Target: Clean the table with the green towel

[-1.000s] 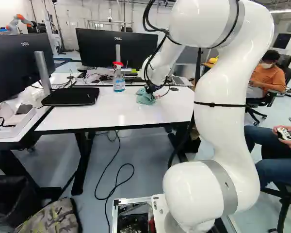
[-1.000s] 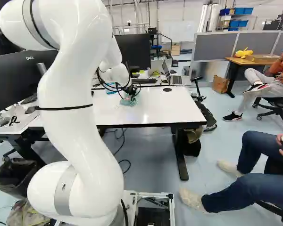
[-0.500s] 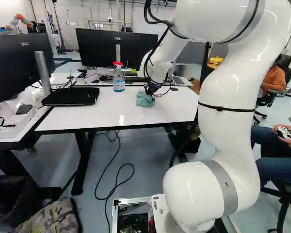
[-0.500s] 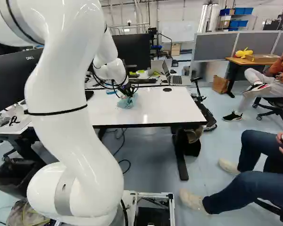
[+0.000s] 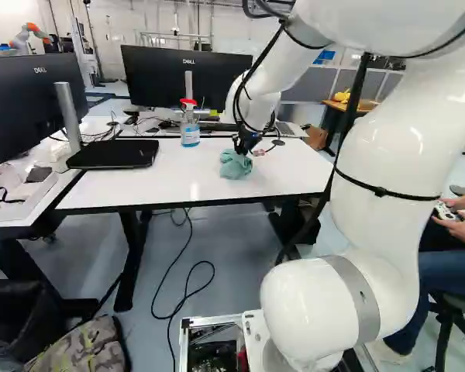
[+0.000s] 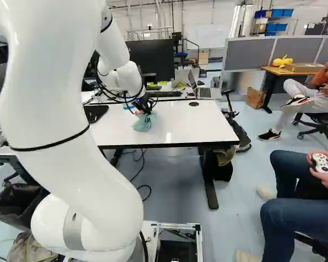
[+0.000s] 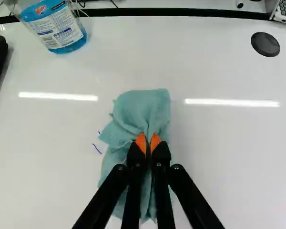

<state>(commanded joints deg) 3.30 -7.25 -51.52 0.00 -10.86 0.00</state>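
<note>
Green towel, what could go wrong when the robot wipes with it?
The gripper pinches just part of the green towel, so it might slip out. The little blue marks are beside the towel, so a wipe could miss them. The spray bottle stands on the same table, so a wide swing might tip it.

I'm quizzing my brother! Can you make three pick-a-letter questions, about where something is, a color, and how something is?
1. Where is the spray bottle? A) on the floor B) on the table C) on a chair
2. What color is its spray top? A) red B) green C) yellow
3. How is the gripper? A) wide open B) shut on the bottle C) shut on the towel

1 B: it stands there, upright.
2 A: the top looks red.
3 C: orange pads pinch the towel in the wrist view.
</note>
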